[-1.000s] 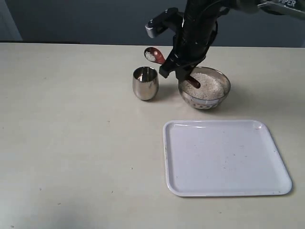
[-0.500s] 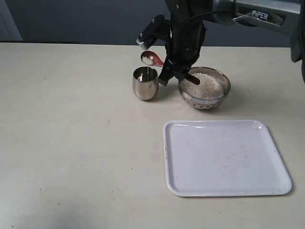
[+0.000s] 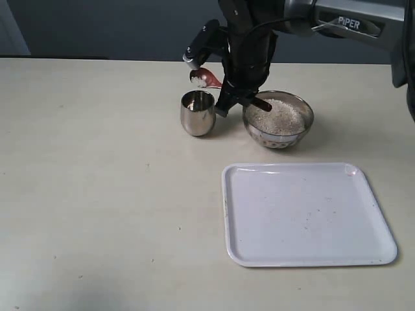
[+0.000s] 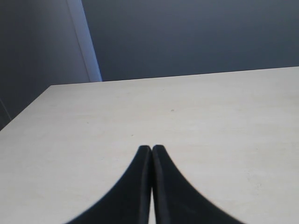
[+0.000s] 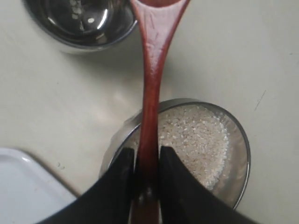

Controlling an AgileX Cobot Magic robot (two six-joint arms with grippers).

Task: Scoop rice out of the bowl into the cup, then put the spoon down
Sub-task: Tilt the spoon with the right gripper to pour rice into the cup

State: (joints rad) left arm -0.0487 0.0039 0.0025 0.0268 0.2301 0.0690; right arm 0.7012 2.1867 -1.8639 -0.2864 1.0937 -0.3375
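My right gripper point(image 3: 238, 91) point(image 5: 146, 154) is shut on the handle of the reddish-brown wooden spoon point(image 5: 152, 88). The spoon's bowl point(image 3: 206, 78) hangs tilted just above the small steel cup point(image 3: 198, 112), with a few white grains showing at its edge. Some grains lie inside the cup point(image 5: 84, 18). To the right of the cup stands the steel bowl point(image 3: 279, 120) point(image 5: 238, 154), heaped with rice point(image 3: 279, 115) point(image 5: 194, 140). My left gripper point(image 4: 152, 148) is shut on nothing above bare table and does not show in the exterior view.
A white rectangular tray point(image 3: 305, 214) lies in front of the bowl, toward the near right; its corner point(image 5: 23, 186) appears in the right wrist view. The black arm point(image 3: 249, 32) rises over bowl and cup. A dark wall backs the table.
The right arm has kept the spoon by the cup and tipped it; less rice shows on the spoon now.
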